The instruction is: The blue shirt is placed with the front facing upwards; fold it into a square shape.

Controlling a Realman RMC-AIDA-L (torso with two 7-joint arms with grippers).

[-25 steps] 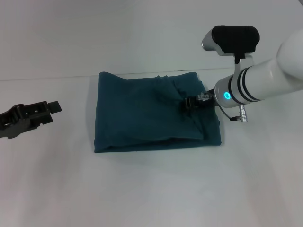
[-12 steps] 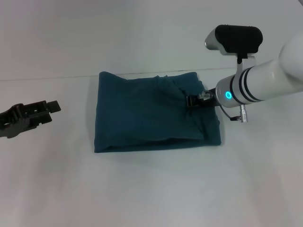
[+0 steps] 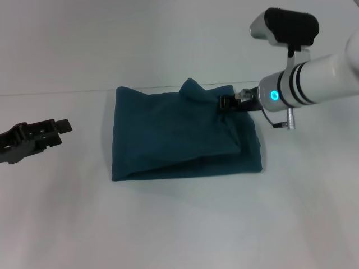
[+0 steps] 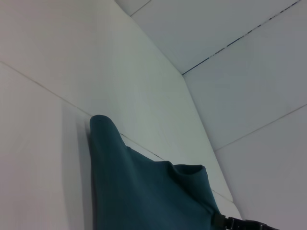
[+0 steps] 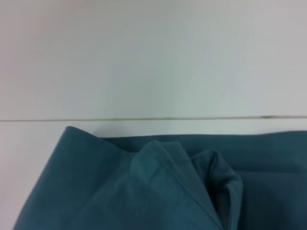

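**Blue shirt, nearly squared, with one fold pinched up at its far right**

Blue shirt (image 3: pixel 185 134) lies on the white worktop (image 3: pixel 179 224) as a compact, roughly rectangular packet of several layers, its long axis running left to right across the head view. No lettering shows on the upper face. The right claw (image 3: pixel 229 103) sits at the packet's far right corner, fingers closed on a pinch of cloth; a small peak of fabric (image 3: pixel 192 88) stands up just to the claw's left, so the lifted layer trails away from the claw toward the left arm's side. The rest of the shirt spreads leftward and toward the robot from the grip. The right wrist view shows the raised hem edges (image 5: pixel 163 158) of this fold against the pale background. The left claw (image 3: pixel 42 134) hangs well apart from the shirt's left edge, holding nothing; whether its fingers are apart or together cannot be told. The right arm is plainly the nearer, and any tidying of the raised layer would judgeably fall to it, drawing the cloth rightward along the long axis.
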